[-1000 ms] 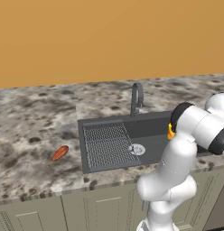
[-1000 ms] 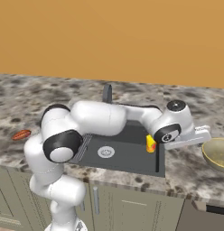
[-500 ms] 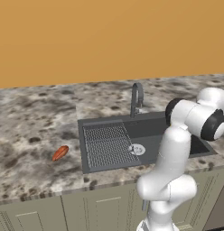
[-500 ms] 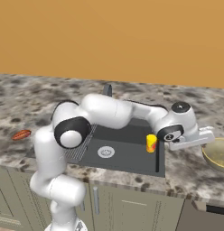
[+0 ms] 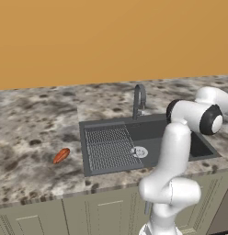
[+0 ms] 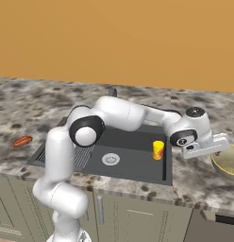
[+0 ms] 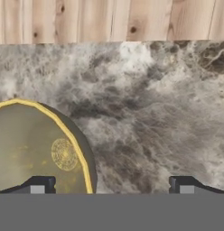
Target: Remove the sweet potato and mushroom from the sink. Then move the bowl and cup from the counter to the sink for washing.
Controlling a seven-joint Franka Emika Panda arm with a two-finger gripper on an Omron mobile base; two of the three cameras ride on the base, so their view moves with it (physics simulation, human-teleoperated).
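Tan-gold bowl (image 7: 37,149) at lower left: the empty, wide-open gripper (image 7: 111,186) is still above its rim.

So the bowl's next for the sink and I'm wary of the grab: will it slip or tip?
The bowl looks rigid, wide and shallow, so likely stable. Its thin rim and smooth inside may slip in the open tool.

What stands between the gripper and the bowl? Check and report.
Nothing visible does. In the hand view the open gripper hangs over bare counter, with the bowl just under one of its fingers. The cup stands apart in the sink.
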